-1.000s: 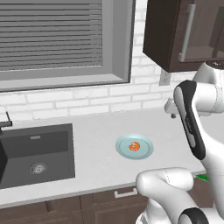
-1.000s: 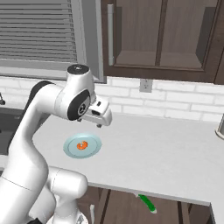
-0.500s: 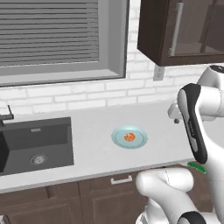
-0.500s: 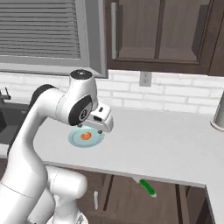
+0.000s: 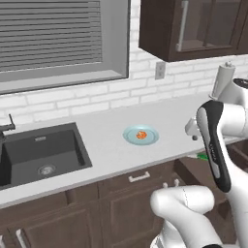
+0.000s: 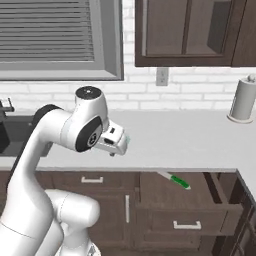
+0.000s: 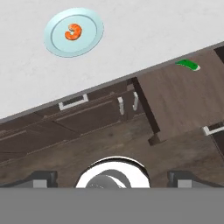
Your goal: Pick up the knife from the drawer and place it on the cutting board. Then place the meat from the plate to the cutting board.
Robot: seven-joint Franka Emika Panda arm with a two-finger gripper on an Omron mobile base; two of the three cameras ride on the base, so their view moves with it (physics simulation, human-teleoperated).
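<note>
The knife point(image 6: 175, 179), slim blade and green handle, lies in the open drawer point(image 6: 200, 190) under the counter edge; its green handle point(image 7: 187, 64) pokes out from under the counter in the hand view. On the counter stands the pale teal plate point(image 5: 151, 137) with the orange-red meat point(image 5: 141, 135) in its middle, also plate point(image 7: 89, 37) and meat point(image 7: 73, 32). My gripper point(image 6: 116, 144) hangs open and empty above the floor in front of the counter, left of the drawer, fingertips point(image 7: 41, 178) wide apart. The cutting board is out of view.
A dark sink point(image 5: 41, 151) is set into the counter at the left. A paper towel roll point(image 6: 243, 100) stands at the back right. Dark wall cabinets point(image 6: 190, 32) hang overhead. Closed drawers with handles point(image 6: 187, 225) sit to the left of the open one.
The base has backed away from the counter; the open drawer and knife came further into view. The gripper stayed open.
</note>
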